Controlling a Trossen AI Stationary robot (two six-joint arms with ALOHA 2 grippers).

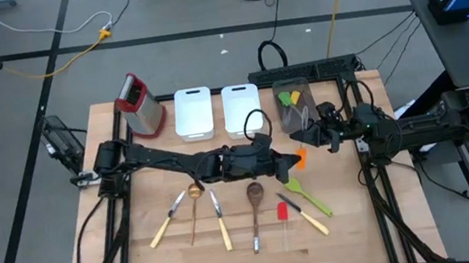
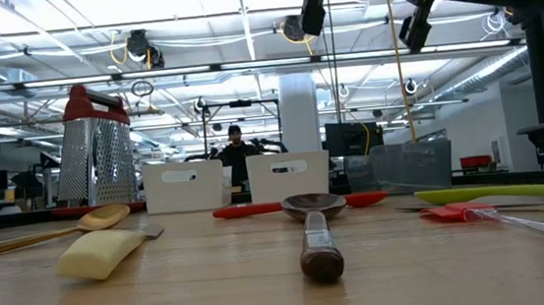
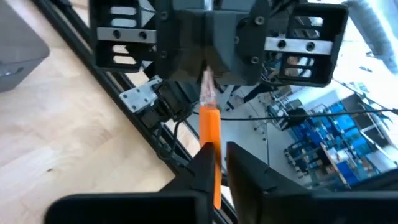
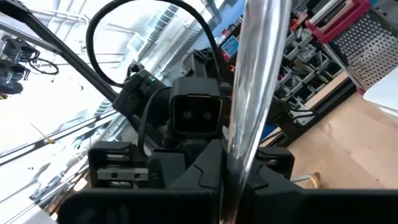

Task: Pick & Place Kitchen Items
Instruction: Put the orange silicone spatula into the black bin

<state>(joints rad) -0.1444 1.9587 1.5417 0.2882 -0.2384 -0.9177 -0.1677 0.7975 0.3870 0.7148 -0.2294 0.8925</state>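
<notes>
No text, label, brand or number can be read in any view. The box grater (image 1: 142, 104), the white trays (image 1: 194, 112) and the utensils show no legible marking.

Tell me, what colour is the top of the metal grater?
Red. The grater shows best in the low view.

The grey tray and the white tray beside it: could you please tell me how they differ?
The grey tray is see-through and holds green and yellow utensils; the white tray is opaque and looks empty. Both are rectangular and stand side by side.
</notes>
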